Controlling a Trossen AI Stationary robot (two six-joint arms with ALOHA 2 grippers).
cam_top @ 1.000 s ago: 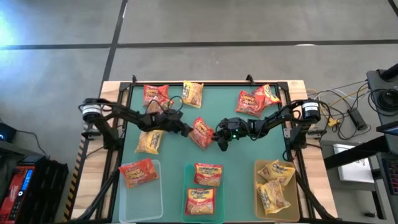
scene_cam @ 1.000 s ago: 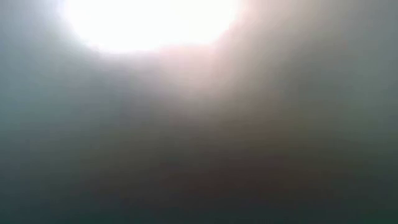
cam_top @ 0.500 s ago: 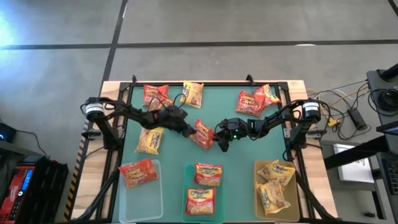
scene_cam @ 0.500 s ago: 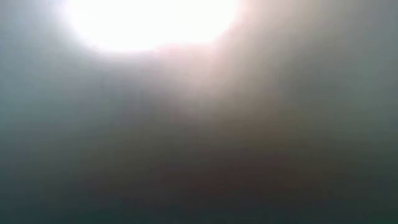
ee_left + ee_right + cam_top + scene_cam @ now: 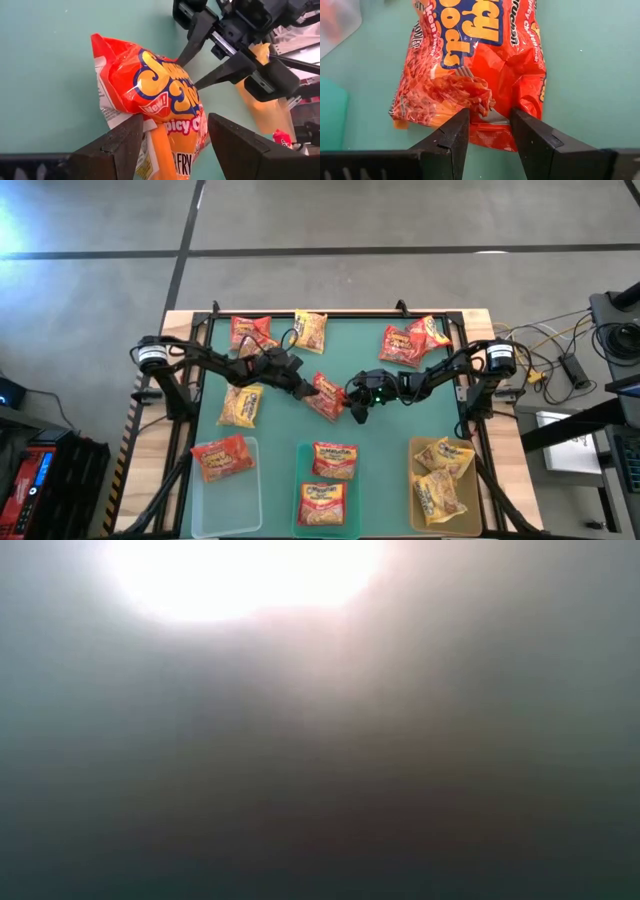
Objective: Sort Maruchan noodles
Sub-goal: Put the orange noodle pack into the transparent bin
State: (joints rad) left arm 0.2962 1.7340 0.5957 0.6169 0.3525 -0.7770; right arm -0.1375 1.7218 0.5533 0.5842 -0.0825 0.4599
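- Orange-red crinkly plastic is what sits between our two tools: one noodle packet lies flat on the green surface, mid-way across it.
- Our left tool straddles one end of that packet, its dark fingers set fairly wide on either side of the wrapper. We cannot tell whether they press it yet.
- Our right tool faces the opposite end, its fingers set narrow with the sealed seam just at their tips; nothing is clamped that we can see.
- We judge the packet light, soft and slippery: a thin film puffed with air around a brittle noodle block that would crack under a hard squeeze.
- The flat crimped seam at either end looks to us the best place to take hold, since the glossy middle would likely slide or crush.
- Other packets, red, orange and yellow, lie scattered beyond both tools.
- Three shallow bins sit on the near side of the tools, each already holding packets of one colour.
- The low view shows only glare.
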